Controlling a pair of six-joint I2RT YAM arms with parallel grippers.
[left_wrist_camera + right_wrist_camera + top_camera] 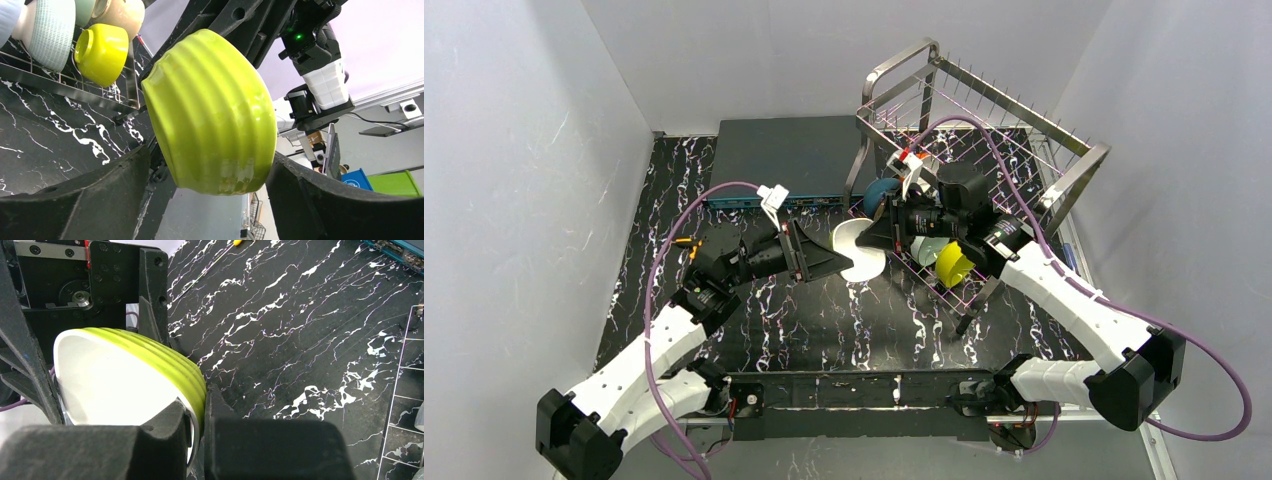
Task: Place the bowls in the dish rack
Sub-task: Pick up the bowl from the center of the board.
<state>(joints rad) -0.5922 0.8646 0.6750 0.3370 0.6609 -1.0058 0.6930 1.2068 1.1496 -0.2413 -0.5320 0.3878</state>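
A ribbed yellow-green bowl [215,110] with a white inside [115,385] hangs over the table between both arms, just left of the dish rack [984,110]. My right gripper [202,405] is shut on its rim, one finger inside and one outside. My left gripper [210,165] stands wide around the bowl's base, with a narrow gap showing at its left finger [100,195]. In the rack's lower tier sit a yellow bowl [952,265], a pale green one [924,250] and a dark blue one [881,192].
A flat dark grey-blue box [789,155] lies at the back of the black marbled table [824,310]. A small yellow-handled tool [686,242] lies by the left arm. Grey walls close in the left, back and right sides.
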